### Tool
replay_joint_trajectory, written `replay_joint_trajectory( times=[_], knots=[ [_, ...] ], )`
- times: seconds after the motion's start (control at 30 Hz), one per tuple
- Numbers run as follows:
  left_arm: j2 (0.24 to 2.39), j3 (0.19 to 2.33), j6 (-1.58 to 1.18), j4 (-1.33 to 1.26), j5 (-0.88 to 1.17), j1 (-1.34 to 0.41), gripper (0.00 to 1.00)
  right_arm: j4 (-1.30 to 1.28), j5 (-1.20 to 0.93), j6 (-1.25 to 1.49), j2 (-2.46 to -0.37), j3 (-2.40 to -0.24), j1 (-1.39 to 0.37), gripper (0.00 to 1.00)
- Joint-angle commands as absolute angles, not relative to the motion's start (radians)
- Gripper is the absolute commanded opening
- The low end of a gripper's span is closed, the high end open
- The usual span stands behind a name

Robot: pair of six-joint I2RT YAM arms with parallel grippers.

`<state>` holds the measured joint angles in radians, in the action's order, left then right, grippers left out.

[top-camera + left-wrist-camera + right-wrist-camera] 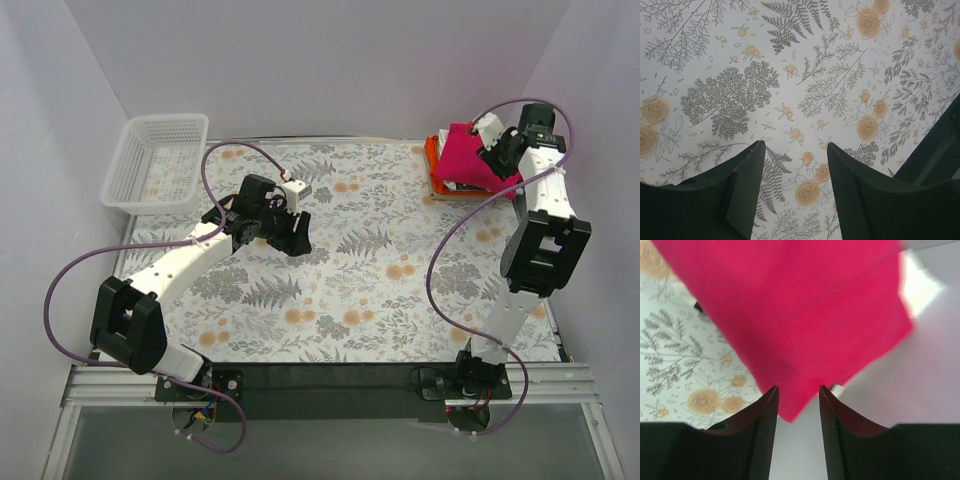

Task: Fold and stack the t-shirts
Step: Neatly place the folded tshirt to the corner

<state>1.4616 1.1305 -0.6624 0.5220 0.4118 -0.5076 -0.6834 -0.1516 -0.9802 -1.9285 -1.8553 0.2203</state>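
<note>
A folded crimson-pink t-shirt [463, 155] tops a small stack at the far right corner of the table. Under it an orange t-shirt [433, 160] shows at the left edge and a white t-shirt [463, 186] at the front edge. My right gripper [488, 150] hovers at the stack's right side. In the right wrist view its jaws [798, 387] stand apart, and a corner of the crimson-pink t-shirt [800, 315] reaches down between the tips without being pinched. My left gripper [297, 240] hangs open over the flowered tablecloth [790, 75], with nothing between its fingers [747, 170].
A white plastic mesh basket [160, 160] stands at the far left corner. White walls close in the table at the back and on both sides, and the stack lies close to the right wall. Purple cables loop off both arms.
</note>
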Motion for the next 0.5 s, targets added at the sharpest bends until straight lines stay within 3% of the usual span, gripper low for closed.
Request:
replay_joint_trajectory(
  times=[0.0, 0.17, 0.47],
  knots=[
    [1.411, 1.101, -0.675, 0.512, 0.433, -0.505, 0.5, -0.75, -0.101, -1.071, -1.989, -1.85, 0.215, 0.39],
    [1.416, 1.092, -0.672, 0.505, 0.433, -0.505, 0.5, -0.746, -0.045, -1.094, -2.036, -1.855, 0.209, 0.47],
    [1.422, 1.085, -0.666, 0.505, 0.431, -0.505, 0.5, -0.703, 0.025, -1.149, -2.033, -1.789, 0.209, 0.43]
  ],
)
